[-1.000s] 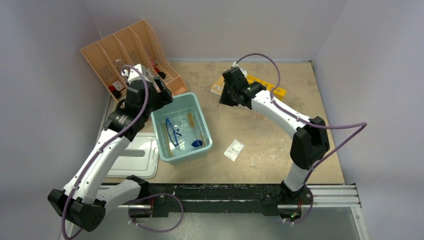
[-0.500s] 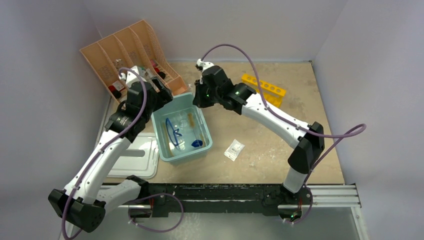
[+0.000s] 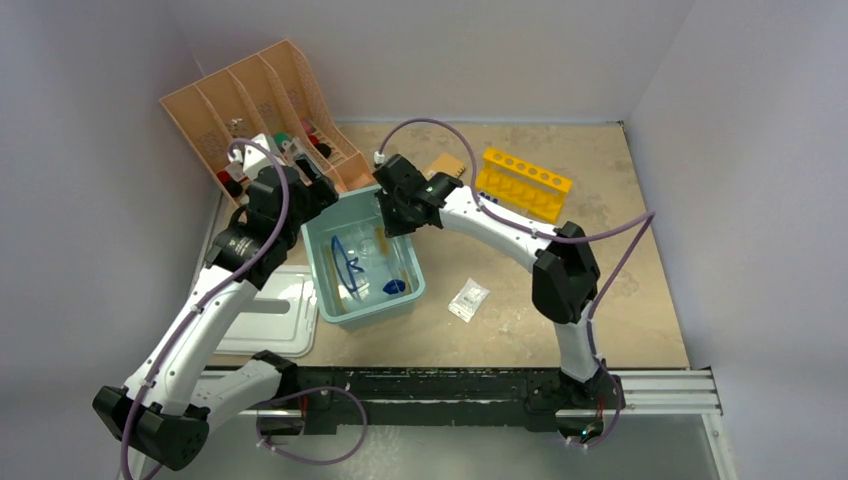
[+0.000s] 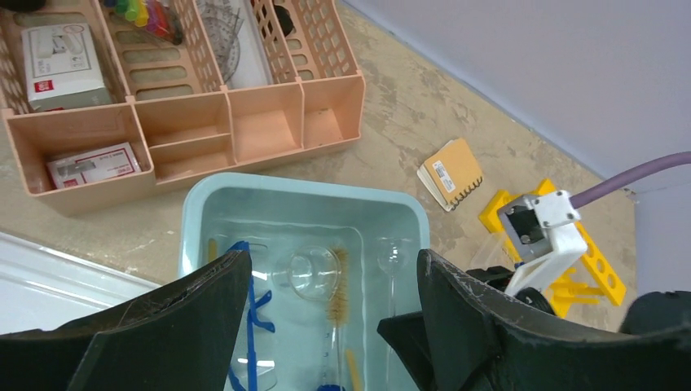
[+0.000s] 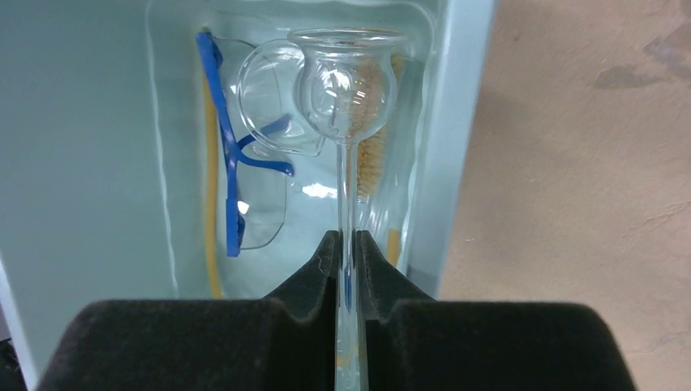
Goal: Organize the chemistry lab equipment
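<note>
Tan table bearing teal tub under right jaws, peach organiser beyond left jaws, yellow rack, notebook, possibly a sachet.

Lab setup, yellow tube rack, goggles

One each: tub, organiser, yellow rack, goggles, brush, notebook, glass funnel.

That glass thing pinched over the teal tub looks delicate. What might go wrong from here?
The right pincer grips the glass thistle tube only by its thin stem; a bump against the tub wall might snap it.
Let go here, its bulb would land on the goggles and brush already inside and could crack.
The left pincer hangs open close to the same tub, so the arms might collide.
</note>
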Controlling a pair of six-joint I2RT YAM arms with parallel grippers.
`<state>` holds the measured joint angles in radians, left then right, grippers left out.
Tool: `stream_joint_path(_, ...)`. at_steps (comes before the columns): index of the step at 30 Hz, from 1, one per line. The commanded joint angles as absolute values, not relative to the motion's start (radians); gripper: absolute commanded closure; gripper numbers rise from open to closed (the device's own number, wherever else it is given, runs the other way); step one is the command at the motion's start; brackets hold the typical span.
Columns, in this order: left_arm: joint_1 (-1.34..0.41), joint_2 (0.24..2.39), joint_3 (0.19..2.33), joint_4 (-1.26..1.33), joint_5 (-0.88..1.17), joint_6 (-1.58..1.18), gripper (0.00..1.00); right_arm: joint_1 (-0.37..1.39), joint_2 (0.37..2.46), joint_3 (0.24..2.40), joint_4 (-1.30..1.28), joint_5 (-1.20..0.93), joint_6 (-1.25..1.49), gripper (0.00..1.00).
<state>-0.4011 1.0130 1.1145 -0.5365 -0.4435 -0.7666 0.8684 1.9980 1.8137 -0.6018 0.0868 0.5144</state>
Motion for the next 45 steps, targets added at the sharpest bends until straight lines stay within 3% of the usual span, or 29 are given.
stream_joint_path(1,-0.397,0.980,1.150,-0.552,-0.491,-0.735,0.26,0.889,1.992,1.851,-0.641,0.144,0.564,1.00)
stream_joint_path(21,-0.397,0.905,1.154,-0.664,-0.505,-0.722,0.26,0.961,2.168,1.932,-0.718,0.454,0.643,1.00)
stream_joint_path(30,-0.397,0.896,1.159,-0.671,-0.512,-0.721,0.26,0.965,2.117,1.951,-0.703,0.419,0.622,0.70)
stream_joint_path(45,-0.397,0.907,1.177,-0.650,-0.501,-0.706,0.26,0.955,1.887,1.945,-0.568,0.286,0.556,0.63)
